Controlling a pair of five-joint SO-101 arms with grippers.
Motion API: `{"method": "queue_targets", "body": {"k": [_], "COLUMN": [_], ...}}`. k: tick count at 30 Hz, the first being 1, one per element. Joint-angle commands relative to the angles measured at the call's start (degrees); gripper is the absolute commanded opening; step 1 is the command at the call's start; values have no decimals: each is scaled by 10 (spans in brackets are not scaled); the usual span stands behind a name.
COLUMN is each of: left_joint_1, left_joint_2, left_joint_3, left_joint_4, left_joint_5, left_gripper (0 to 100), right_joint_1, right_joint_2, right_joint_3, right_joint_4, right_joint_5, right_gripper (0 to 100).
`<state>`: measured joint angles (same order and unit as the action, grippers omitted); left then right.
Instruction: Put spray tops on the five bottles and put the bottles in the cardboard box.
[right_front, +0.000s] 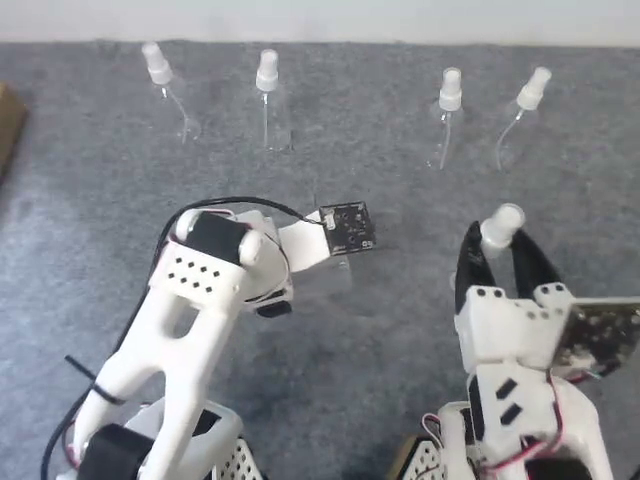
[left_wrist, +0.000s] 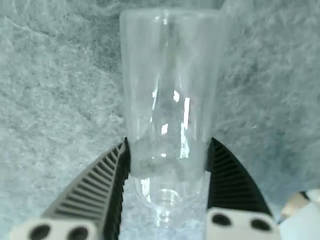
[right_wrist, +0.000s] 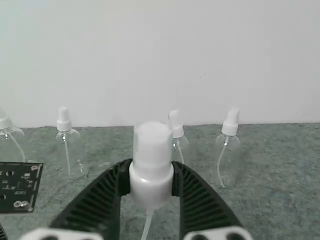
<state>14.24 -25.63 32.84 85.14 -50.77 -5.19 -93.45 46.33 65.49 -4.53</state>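
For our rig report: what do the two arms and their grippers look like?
The left arm and right arm are white plastic with black motor blocks. The left gripper and right gripper have black ribbed fingers on white bases. A black cable loops over the left arm; red wires run near the right arm's base.

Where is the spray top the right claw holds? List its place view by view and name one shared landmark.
High view: spray top right of centre, between the right claw's fingers, nearer than the capped bottles.
Right wrist view: low centre, clamped in that claw.
Left wrist view: faces the bare bottle in the left claw.
Shared landmark: the capped bottles standing behind it.
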Motion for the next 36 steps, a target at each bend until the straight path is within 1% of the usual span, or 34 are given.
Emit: {"method": "queue_targets", "body": {"k": [1,9,12,14,16,19,24,25,29,31,36], "left_joint_1": [-24,-75,-105,-124,-135,-148,-162,-163,-163,-163,-163], "left_joint_2": [-25,-21,-23,-24,-25,-25,-25,-25,-25,-25,-25], "left_joint_3": [-5,-5,10,22,31,39,21,15,-9,-16,-53], "left_joint_4": [-6,-6,-12,-35,-68,-100,-105,-105,-104,-102,-49], "left_joint_5": [-79,-299,-381,-409,-393,-379,-374,-363,-274,-241,-156], "left_gripper": [120,126,196,258,292,297,297,296,295,295,294], "right_joint_1": [-7,-7,-7,-7,-7,-7,-7,-7,-7,-7,-7], "right_joint_2": [2,-2,1,2,2,2,2,2,2,1,-2], "right_joint_3": [31,102,113,123,133,147,156,156,156,156,156], "right_joint_4": [-52,-124,-137,-145,-159,-179,-191,-191,-191,-191,-188], "right_joint_5": [12,11,11,11,12,12,12,12,12,12,12], "right_gripper": [9,9,9,9,9,9,9,9,9,9,9]}}
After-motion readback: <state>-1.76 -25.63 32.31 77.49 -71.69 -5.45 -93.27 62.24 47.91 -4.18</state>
